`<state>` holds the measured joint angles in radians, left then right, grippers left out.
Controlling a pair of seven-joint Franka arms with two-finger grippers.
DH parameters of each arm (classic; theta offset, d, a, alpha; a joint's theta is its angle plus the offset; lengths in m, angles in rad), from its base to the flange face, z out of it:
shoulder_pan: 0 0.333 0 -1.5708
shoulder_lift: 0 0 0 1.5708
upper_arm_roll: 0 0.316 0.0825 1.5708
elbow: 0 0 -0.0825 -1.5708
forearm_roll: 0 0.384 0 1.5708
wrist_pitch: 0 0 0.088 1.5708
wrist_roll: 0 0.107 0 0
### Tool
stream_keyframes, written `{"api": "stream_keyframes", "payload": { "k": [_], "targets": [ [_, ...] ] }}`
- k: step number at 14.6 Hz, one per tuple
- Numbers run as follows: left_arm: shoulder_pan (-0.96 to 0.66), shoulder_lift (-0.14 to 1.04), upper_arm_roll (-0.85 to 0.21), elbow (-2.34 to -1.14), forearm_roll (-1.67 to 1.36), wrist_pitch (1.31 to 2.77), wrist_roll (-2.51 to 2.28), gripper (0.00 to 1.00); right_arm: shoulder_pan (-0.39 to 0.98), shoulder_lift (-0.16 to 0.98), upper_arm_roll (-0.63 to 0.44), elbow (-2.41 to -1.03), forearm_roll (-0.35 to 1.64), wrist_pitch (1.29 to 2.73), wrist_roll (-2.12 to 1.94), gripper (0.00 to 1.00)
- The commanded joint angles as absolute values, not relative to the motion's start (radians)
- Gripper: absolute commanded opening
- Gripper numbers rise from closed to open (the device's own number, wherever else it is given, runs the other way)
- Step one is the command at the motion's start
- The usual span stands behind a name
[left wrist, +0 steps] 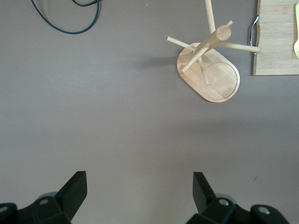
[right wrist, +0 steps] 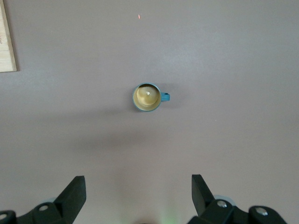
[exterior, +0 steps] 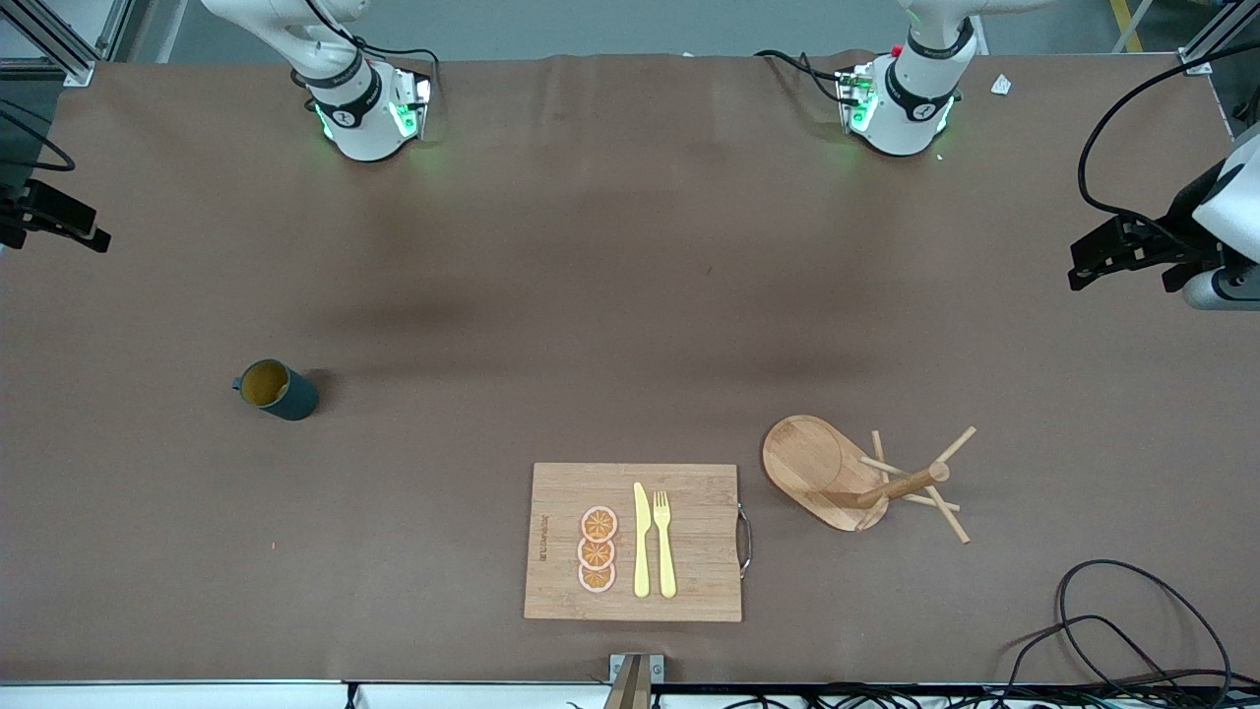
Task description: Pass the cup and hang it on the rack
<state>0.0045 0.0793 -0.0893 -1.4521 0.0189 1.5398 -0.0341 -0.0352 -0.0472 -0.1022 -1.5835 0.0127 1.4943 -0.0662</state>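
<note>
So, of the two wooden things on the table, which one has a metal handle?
The rectangular cutting board: a metal handle sits on its edge facing the rack, which has only wooden pegs.

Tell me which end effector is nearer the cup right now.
Right. The right end effector hangs open high above the table with the cup below its camera; the left end effector, also open, waits off to the side of the rack.

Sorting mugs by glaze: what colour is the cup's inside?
Yellow-ochre inside the cup, with a dark teal outside; it shows best in the right wrist view.
</note>
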Motion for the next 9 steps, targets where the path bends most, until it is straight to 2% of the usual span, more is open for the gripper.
{"api": "stream_keyframes", "payload": {
  "k": [1,5,9],
  "targets": [
    [0.009,0.083,-0.091,-1.44,0.012,1.545,-0.017,1.0,-0.048,-0.066,-0.091,-1.566,0.012,1.459,-0.066,1.0],
    [0.009,0.083,-0.091,-1.44,0.012,1.543,-0.017,1.0,-0.049,-0.051,-0.089,-1.566,0.011,1.456,-0.067,1.0],
    [0.009,0.083,-0.091,-1.44,0.012,1.545,-0.017,1.0,-0.026,0.061,-0.086,-1.62,0.021,1.54,-0.072,1.0]
  ]
}}
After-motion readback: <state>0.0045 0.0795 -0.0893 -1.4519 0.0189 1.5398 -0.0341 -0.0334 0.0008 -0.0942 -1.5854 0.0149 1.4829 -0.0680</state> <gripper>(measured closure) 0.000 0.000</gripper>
